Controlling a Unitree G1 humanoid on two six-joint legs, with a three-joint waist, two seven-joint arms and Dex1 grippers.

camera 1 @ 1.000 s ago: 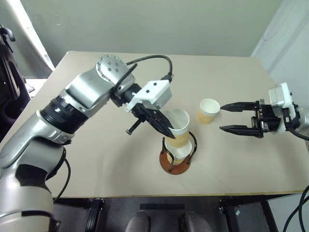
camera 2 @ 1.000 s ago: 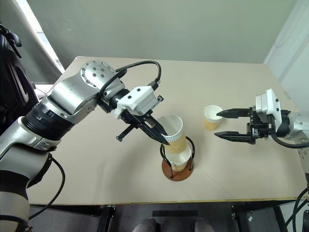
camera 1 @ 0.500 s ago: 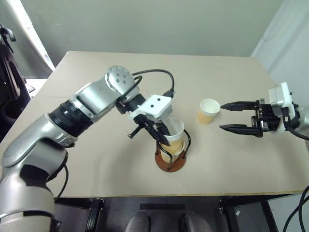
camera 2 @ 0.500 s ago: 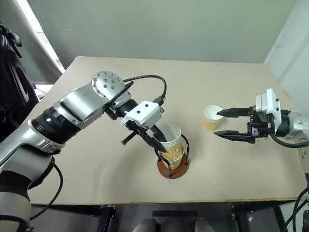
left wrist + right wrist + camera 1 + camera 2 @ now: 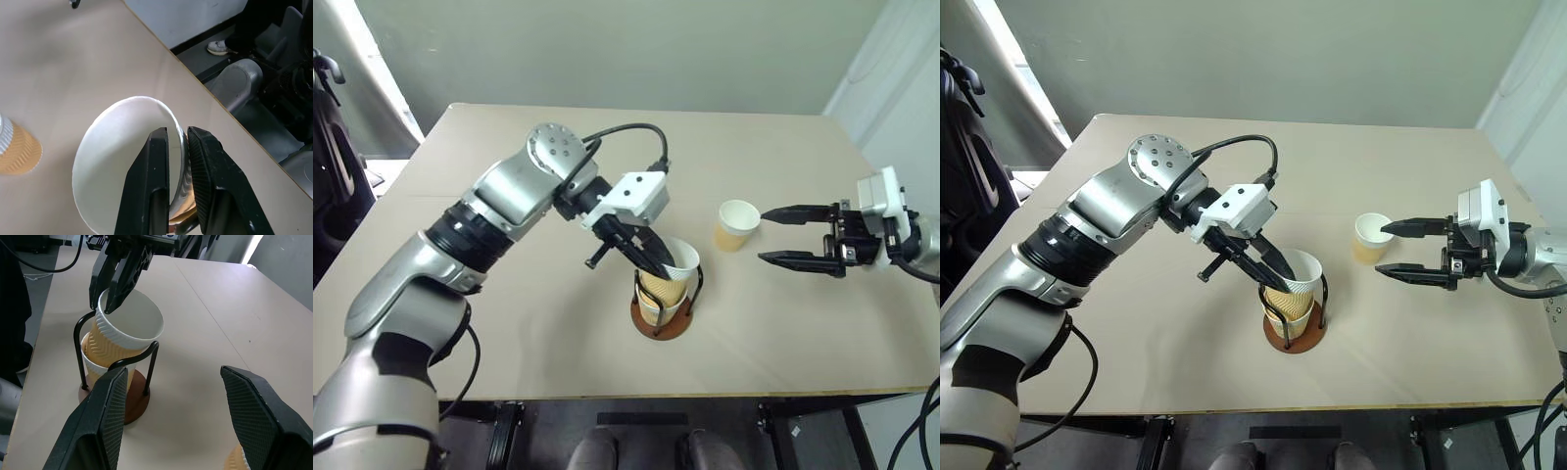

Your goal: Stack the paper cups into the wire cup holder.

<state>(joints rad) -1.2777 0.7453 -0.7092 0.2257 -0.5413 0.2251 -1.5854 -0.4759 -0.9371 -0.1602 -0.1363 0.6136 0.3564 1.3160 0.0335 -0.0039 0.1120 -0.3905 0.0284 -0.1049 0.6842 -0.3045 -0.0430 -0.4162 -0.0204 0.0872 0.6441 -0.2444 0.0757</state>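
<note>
Two paper cups (image 5: 1295,286) sit nested in the wire cup holder (image 5: 1294,328); left hand (image 5: 177,147) apparently loosening on the upper rim. Third cup (image 5: 1368,237) remains on the counter (image 5: 1410,352) beside the right hand (image 5: 1410,249), fingers apart.

The left arm reaches from the near left toward the middle, its silver forearm angled inward and the white wrist block turned so the left gripper (image 5: 656,264) points downward and to the right. Its two black fingers (image 5: 149,196) stand close together with a narrow gap, one on each side of a thin wall. The right arm comes in from the far right edge, wrist roughly level, with the right gripper (image 5: 771,236) pointing left. Its fingers (image 5: 257,411) are spread wide apart, one above the other, with nothing between them.
</note>
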